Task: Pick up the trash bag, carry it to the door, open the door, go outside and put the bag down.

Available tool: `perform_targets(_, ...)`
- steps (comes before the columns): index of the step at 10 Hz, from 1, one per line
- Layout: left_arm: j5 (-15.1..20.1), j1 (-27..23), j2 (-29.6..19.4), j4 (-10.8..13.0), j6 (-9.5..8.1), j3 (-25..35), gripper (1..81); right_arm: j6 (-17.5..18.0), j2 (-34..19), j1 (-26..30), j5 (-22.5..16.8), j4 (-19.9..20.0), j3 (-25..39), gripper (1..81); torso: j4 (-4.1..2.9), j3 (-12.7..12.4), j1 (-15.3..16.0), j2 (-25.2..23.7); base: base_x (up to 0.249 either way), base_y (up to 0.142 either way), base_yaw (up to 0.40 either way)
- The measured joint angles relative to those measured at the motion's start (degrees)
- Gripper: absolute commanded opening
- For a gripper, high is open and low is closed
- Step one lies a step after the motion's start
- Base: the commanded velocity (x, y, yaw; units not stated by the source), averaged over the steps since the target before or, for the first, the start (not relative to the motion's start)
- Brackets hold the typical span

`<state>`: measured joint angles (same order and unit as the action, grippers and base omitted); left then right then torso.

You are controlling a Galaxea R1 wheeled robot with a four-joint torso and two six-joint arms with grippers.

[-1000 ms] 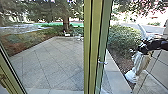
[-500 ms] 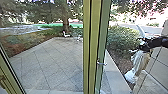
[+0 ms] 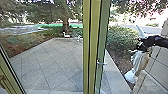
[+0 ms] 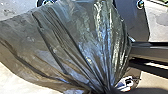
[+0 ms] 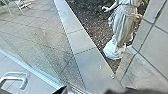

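Right arm (image 3: 158,41): black, raised and extended, entering the head view from the right-hand edge and reaching inward across it. A slight arch is noted along its visible length, with the far end dipping toward the right gripper (image 3: 140,47). The gripper is small and blurred at this range; its finer parts cannot be distinguished. Right wrist view: two dark portions, a small angular one (image 5: 61,90) and a broad, blurred one (image 5: 125,91), are cut off by the frame edge. Left wrist view: the robot's wide dark plate (image 4: 131,18) is partly covered, with a round fitting (image 4: 140,4) visible near its corner. A straight, dark bar (image 4: 152,50) extends beside it.
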<state>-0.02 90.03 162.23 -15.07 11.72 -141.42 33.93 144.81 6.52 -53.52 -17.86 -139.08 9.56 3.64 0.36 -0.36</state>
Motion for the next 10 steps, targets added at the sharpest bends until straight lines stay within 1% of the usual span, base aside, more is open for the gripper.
perform_targets(2, 0.0, 0.0, 0.0, -0.2, 0.00, 0.0, 1.0, -2.5, 0.7, 0.0, 0.5, -0.8, -1.5, 81.1, 0.00, 0.0, 0.0, 0.0, 0.000, 0.000, 0.000)
perform_targets(3, 0.0, 0.0, 0.0, -0.3, 0.00, 0.0, 1.0, -2.8, 0.5, 0.0, 1.5, -1.0, -1.6, 81.1, 0.00, 0.0, 0.0, 0.0, 0.000, 0.000, 0.000)
perform_targets(6, 0.0, 0.0, 0.0, -0.9, 0.00, 0.0, 1.0, -3.5, 0.1, -1.0, 5.1, -3.4, -1.4, 81.1, 0.00, 0.0, 0.0, 0.0, 0.000, 0.000, 0.000)
perform_targets(8, 0.0, 0.0, 0.3, -1.0, 0.00, 0.0, 1.0, -3.9, -0.9, -1.5, 6.7, -6.4, -1.0, 81.1, 0.00, 0.0, 0.0, 0.0, 0.000, 0.000, 0.000)
perform_targets(10, 0.0, 0.0, 0.3, -1.4, 0.00, 0.0, 1.0, -4.3, -1.5, -2.1, 7.1, -12.1, -1.0, 81.1, 0.00, 0.0, 0.0, 0.0, 0.000, 0.000, 0.000)
